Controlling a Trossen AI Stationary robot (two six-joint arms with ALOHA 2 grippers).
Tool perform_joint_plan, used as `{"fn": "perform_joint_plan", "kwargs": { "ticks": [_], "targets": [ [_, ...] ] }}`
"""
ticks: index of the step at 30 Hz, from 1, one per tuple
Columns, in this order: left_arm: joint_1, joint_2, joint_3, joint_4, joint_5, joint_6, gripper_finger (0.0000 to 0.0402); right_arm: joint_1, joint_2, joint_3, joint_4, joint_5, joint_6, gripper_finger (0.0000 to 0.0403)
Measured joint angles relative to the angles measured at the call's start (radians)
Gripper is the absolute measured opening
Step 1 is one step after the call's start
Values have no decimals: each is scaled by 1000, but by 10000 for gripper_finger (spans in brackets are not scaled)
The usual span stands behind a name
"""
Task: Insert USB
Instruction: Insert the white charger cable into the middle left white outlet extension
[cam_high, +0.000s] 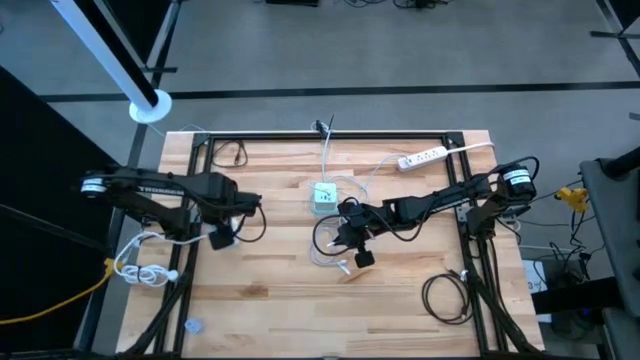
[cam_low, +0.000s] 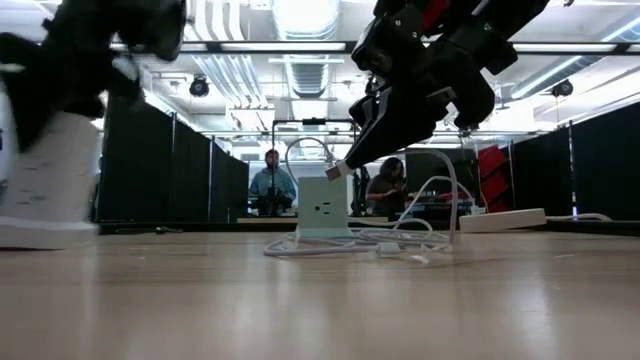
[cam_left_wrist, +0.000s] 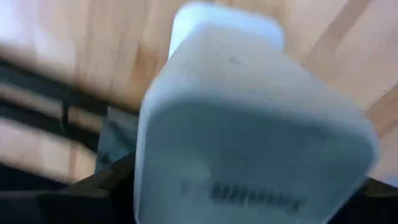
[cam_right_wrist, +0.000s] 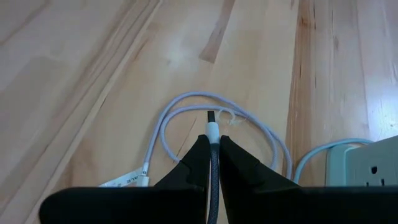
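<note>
My right gripper (cam_high: 352, 240) is over the table's middle, shut on a cable with a white plug (cam_right_wrist: 212, 129) and a dark tip. In the low view the plug (cam_low: 335, 171) hangs above the table beside a pale green socket box (cam_low: 323, 207). The box stands on the wood (cam_high: 325, 196), with loops of white cable (cam_right_wrist: 186, 106) around it. My left gripper (cam_high: 222, 238) is at the table's left. A white charger block (cam_left_wrist: 249, 130) fills its wrist view and shows blurred in the low view (cam_low: 50, 180). My left gripper has the white charger block between its two dark fingers (cam_left_wrist: 106, 183), which show only at the block's two sides; the block hides the contact itself. My right gripper pinches the cable just behind the white plug (cam_right_wrist: 212, 144) between its two fingers, which lie along the cable. The plug sticks out past the fingertips, slanting down, clear of the table.
A white power strip (cam_high: 420, 158) lies at the far right. A black cable coil (cam_high: 447, 297) lies near right, a white cable bundle (cam_high: 140, 268) at the left edge. People sit in the room beyond the table (cam_low: 272, 185).
</note>
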Motion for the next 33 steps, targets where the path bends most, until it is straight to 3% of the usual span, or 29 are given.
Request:
{"fn": "perform_joint_plan", "kwargs": {
  "ticks": [7, 12, 24, 33],
  "targets": [
    [-198, -12, 92, 323, -97, -132, 292, 0, 0, -2, 81, 0, 2, 8],
    [-298, 44, 91, 407, -183, -192, 291, 0, 25, -21, 210, 0, 7, 8],
    [-336, 202, 94, 493, -184, -155, 286, -4, 310, 72, 495, -3, 41, 8],
    [-336, 176, 90, 475, -175, -172, 280, -2, 487, 158, 604, -4, 92, 8]
  ]
}}
